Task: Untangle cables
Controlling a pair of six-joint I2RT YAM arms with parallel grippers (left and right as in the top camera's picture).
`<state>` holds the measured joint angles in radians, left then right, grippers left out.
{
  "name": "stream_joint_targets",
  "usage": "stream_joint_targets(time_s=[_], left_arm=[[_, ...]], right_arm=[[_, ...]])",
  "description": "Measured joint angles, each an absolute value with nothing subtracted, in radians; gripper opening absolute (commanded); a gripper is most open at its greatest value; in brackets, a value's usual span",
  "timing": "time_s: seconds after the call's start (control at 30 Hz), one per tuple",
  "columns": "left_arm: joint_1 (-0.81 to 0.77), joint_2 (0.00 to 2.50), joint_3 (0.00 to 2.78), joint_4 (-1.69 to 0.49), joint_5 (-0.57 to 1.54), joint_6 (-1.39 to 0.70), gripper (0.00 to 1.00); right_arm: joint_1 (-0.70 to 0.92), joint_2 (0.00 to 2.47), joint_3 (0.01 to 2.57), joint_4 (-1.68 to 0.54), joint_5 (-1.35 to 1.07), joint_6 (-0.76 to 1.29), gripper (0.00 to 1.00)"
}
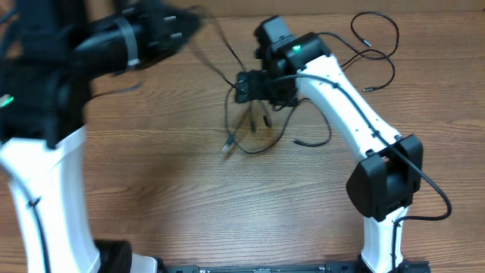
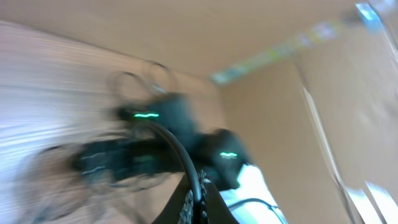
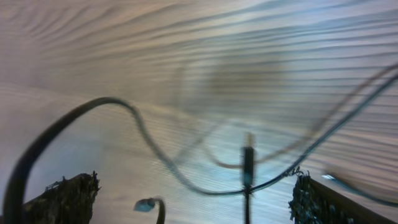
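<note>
Several thin black flexible cords (image 1: 254, 125) lie in a loose tangle near the middle of the brown wood-grain worktop (image 1: 151, 182), small plug ends splayed toward the near edge. Further loose strands (image 1: 395, 34) of the same kind loop on the worktop to the far right, apart from the tangle.

The right hand (image 1: 248, 87), at the end of the white right arm (image 1: 341, 106), hangs directly over the far side of the tangle. In the right wrist view this hand (image 3: 189, 202) stands wide, both fingertips well apart, with cords (image 3: 155, 149) and one upright plug crossing the gap; nothing is gripped.

The left hand (image 1: 178, 26) is raised at the far left, motion-blurred, with its fingers closed. One thin strand runs from the tangle up toward it; that strand is clamped in its fingers. The left wrist view is blurred, but shows the cord running into the closed fingers.
</note>
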<state>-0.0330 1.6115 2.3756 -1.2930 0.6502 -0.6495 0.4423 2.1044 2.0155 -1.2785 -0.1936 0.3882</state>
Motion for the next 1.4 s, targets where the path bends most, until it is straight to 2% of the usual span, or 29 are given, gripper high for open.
stream_joint_targets(time_s=[0.3,0.43,0.6,0.73,0.9,1.4], left_arm=[[0.195,1.539,2.376,-1.513,0.295,-0.628,0.04],[0.213,1.539,2.376,-1.559,0.149,-0.622,0.04],[0.213,1.539,2.376,-1.592,0.051,-0.622,0.04],[0.213,1.539,2.376,-1.610,0.062,-0.613,0.04],[0.204,1.556,2.376,-1.637,0.184,-0.558,0.04],[0.043,1.682,2.376,-1.635,0.423,-0.392,0.04]], right_arm=[[0.238,2.104,2.016,-1.350,-0.110,0.388,1.00],[0.177,2.104,2.016,-1.362,-0.096,0.389,1.00],[0.180,2.104,2.016,-1.357,-0.121,0.388,1.00],[0.194,2.104,2.016,-1.342,-0.155,0.388,1.00],[0.206,2.104,2.016,-1.319,-0.191,0.389,1.00],[0.205,2.104,2.016,-1.310,-0.233,0.388,1.00]])
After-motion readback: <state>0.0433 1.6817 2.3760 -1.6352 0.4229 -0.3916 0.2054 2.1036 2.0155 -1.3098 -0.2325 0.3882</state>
